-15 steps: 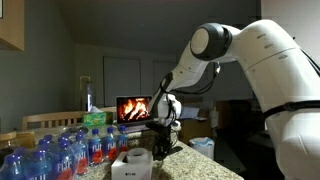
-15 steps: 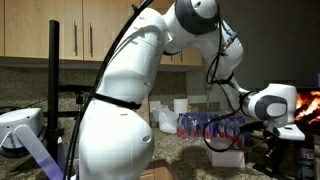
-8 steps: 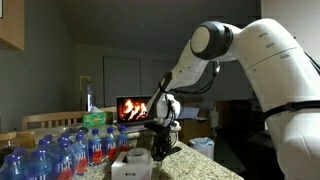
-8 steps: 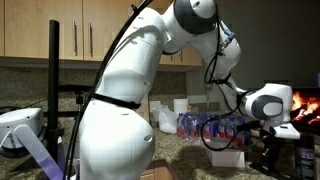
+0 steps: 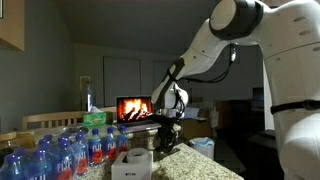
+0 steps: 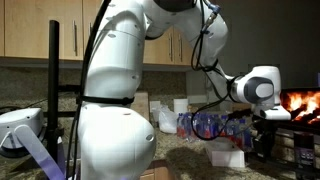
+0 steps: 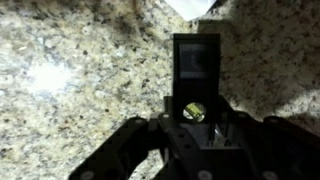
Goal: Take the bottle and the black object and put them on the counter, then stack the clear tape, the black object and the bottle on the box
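My gripper (image 7: 195,118) hangs low over the speckled granite counter (image 7: 70,70). A flat, blocky black object with a round hole sits between the fingers, which look shut on it. In both exterior views the gripper (image 5: 164,140) (image 6: 266,146) is beside the small white box (image 5: 127,168) (image 6: 225,157). A pale low shape, probably the clear tape (image 5: 139,156), rests on the box.
Several clear water bottles with blue and red labels (image 5: 60,150) (image 6: 205,125) stand behind the box, with a green box near them. A lit fireplace screen (image 5: 133,108) glows at the back. A dark item (image 6: 307,150) stands at the frame edge.
The arm's upper links have swung upward and the gripper has shifted slightly sideways beside the box. The box and the water bottles have not moved.
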Robot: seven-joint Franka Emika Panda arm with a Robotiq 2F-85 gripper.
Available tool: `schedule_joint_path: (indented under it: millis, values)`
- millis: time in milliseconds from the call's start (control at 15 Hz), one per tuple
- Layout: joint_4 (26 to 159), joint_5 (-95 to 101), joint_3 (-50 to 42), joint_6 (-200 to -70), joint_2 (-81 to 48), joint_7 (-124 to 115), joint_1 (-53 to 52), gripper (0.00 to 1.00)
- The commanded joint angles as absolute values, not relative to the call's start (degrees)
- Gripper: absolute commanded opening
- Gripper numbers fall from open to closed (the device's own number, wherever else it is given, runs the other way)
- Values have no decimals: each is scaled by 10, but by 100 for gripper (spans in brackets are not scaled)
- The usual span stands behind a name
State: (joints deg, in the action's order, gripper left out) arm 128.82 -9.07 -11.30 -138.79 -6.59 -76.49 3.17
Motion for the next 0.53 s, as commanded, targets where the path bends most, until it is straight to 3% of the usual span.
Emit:
schedule_joint_path:
  millis: [0, 467]
  values:
    - [1359, -34, -110, -1369, 41, -830, 41, 18]
    - [1354, 17, -33, -1311, 120, -909, 39, 18]
